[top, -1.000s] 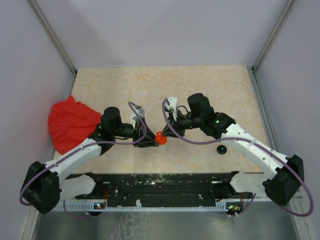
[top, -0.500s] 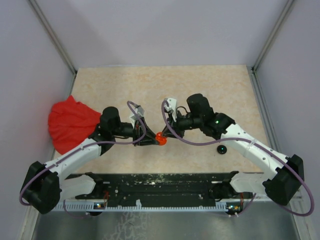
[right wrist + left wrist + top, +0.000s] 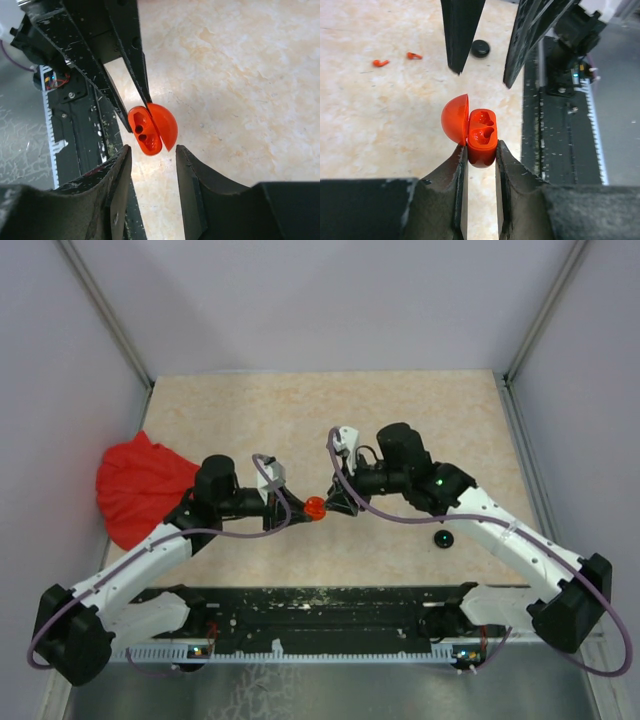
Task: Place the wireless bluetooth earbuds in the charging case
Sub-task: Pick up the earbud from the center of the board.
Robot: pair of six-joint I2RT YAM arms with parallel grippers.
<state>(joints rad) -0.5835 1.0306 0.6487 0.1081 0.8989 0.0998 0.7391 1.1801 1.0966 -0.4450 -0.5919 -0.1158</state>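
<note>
Left gripper (image 3: 480, 149): jaws narrow, clamped on the lower body of the orange-red charging case (image 3: 481, 138), one finger on each side. The case is held up off the bench (image 3: 400, 410), over its middle, in the gap between the two arms.

The case's lid (image 3: 455, 119) is swung open on its hinge to one side of the body. Two sockets show in the exposed face.

Right gripper (image 3: 152, 150): jaws parted, holding nothing. In the left wrist view its two fingers (image 3: 460, 32) point at the case from the far side, with the tips short of it and not touching. In the right wrist view the case sits just beyond the gap between the fingertips, and the left gripper's fingers reach it from the opposite side.

Earbuds (image 3: 381, 63): two small orange-red pieces lie loose on the bench, near each other and well apart from the case. They show only in the left wrist view and are too small to pick out from the top camera.

A black disc (image 3: 443, 538) lies flat on the bench under the right arm's forearm, closer to the near edge. A red cloth (image 3: 140, 490) is bunched at the bench's left edge, against the wall and beside the left arm.
</note>
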